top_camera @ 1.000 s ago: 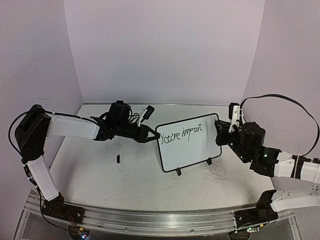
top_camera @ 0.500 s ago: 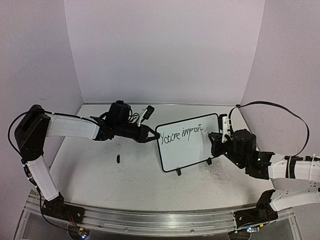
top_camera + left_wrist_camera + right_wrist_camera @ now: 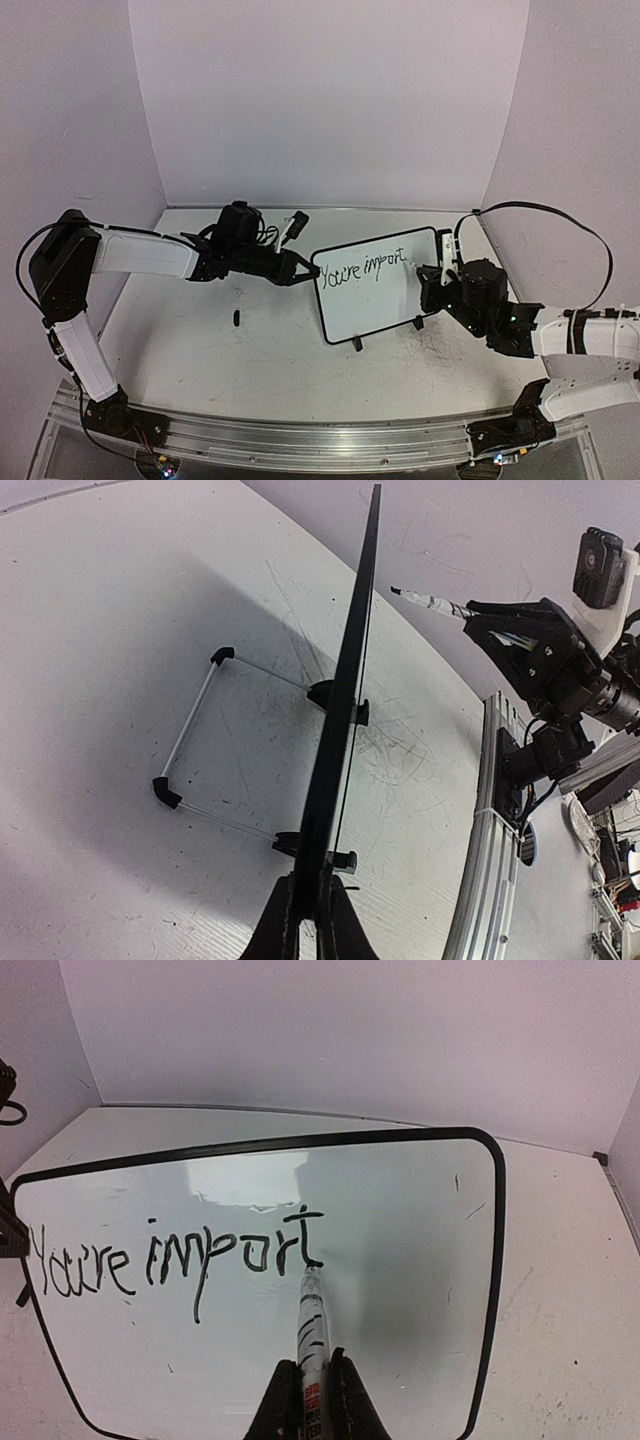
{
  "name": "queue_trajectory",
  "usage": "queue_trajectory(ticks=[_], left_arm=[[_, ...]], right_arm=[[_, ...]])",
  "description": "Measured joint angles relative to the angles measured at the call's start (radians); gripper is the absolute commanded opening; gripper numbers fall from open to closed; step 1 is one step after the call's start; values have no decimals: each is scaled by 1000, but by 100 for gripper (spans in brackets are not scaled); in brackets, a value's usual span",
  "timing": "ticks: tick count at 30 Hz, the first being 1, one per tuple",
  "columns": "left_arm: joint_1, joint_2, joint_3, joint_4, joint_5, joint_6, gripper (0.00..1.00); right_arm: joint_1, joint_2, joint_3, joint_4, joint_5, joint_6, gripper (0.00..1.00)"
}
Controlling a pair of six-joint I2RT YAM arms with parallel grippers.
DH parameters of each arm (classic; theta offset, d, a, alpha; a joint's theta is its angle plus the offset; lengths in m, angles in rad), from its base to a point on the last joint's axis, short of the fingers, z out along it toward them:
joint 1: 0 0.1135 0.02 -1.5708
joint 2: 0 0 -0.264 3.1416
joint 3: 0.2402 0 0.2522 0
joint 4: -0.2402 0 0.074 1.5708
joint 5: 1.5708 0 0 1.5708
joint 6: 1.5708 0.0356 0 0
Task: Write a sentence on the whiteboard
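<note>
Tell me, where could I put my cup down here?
Free: the table in front, between the whiteboard and the metal rail. Crowded: around the whiteboard, where the left claw grips it and the right claw holds a marker.

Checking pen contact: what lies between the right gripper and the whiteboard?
Only the white, black-striped marker, clamped in the right gripper, its tip at the black-framed white whiteboard beside the final "t"; actual contact is unclear. The right wrist view shows this.
</note>
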Motion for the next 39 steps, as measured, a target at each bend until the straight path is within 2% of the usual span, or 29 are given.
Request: queue_trajectory(ticks=[15, 39], left_arm=[[-1, 0, 0, 0, 0, 0, 0], [-3, 0, 0, 0, 0, -1, 0]], right_arm=[[-1, 27, 34, 13, 63, 4, 0], [-24, 90, 54, 26, 79, 21, 0]])
